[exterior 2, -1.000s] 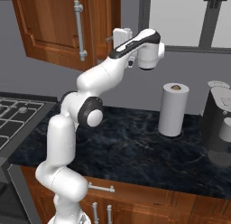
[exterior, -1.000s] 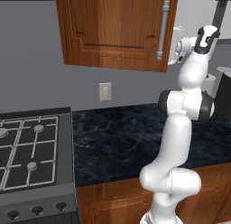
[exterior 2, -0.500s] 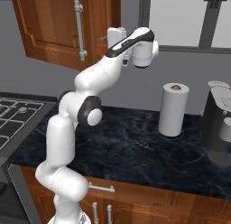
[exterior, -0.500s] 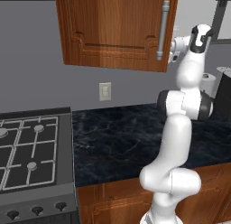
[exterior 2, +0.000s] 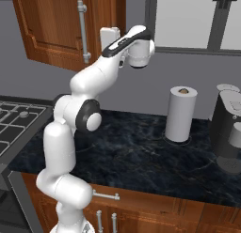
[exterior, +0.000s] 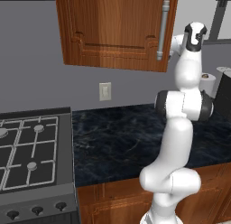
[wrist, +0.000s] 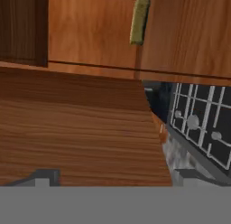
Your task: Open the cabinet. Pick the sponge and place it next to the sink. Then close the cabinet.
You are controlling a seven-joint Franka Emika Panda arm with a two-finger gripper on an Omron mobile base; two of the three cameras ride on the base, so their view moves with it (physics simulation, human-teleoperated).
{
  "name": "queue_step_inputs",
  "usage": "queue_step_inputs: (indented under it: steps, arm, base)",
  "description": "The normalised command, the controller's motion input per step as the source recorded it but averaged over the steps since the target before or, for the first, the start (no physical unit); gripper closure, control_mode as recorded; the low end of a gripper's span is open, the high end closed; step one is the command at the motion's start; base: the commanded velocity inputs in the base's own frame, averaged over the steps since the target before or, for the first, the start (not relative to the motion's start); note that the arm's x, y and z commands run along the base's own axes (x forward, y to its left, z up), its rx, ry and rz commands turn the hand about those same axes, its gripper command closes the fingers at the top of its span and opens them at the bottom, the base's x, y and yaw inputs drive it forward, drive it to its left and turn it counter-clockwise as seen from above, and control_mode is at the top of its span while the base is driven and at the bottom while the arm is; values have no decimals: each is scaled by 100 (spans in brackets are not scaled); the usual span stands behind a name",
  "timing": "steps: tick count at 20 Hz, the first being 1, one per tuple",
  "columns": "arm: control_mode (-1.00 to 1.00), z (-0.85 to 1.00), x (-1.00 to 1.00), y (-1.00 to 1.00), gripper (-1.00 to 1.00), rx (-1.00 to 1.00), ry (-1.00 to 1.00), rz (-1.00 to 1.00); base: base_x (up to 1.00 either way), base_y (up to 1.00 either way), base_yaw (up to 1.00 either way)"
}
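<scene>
Kitchen wall above a dark marble tabletop [exterior: 122, 142], arm raised to the cabinet [exterior: 113, 29].
The claw [exterior 2: 109, 37] is spread wide, grasping nothing, just beside the partly open door's silver bar handle [exterior: 163, 31]; a stove [exterior: 27, 148] sits left.

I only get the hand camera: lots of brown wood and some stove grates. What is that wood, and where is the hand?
Observer: It is a wall cabinet above the counter. Its door looks partly open, with a long silver handle along one edge.
Visitor: And the hand?
Observer: The gripper is raised high, close beside that handle, not touching it as far as I can tell.
Visitor: Anything on the counter?
Observer: A paper towel roll stands upright near the back wall.
</scene>
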Motion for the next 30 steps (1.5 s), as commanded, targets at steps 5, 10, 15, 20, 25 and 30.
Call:
queue_step_inputs:
  steps: [5, 10, 15, 20, 25, 30]
  arm:
    - [-100, 22, -57, 33, -100, 0, -7, 7]
    - [-100, 26, -56, 28, -100, 0, -10, 5]
    - [-100, 8, -76, 14, -100, 0, -8, 3]
    - [-100, 7, -79, 15, -100, 0, -7, 5]
    - [-100, 5, -76, 28, -100, 0, -6, 3]
    - [-100, 1, -65, 43, -100, 0, -10, 1]
  base:
    - [0, 0, 0]
    - [0, 0, 0]
    - [0, 0, 0]
    - [0, 0, 0]
    - [0, 0, 0]
    - [0, 0, 0]
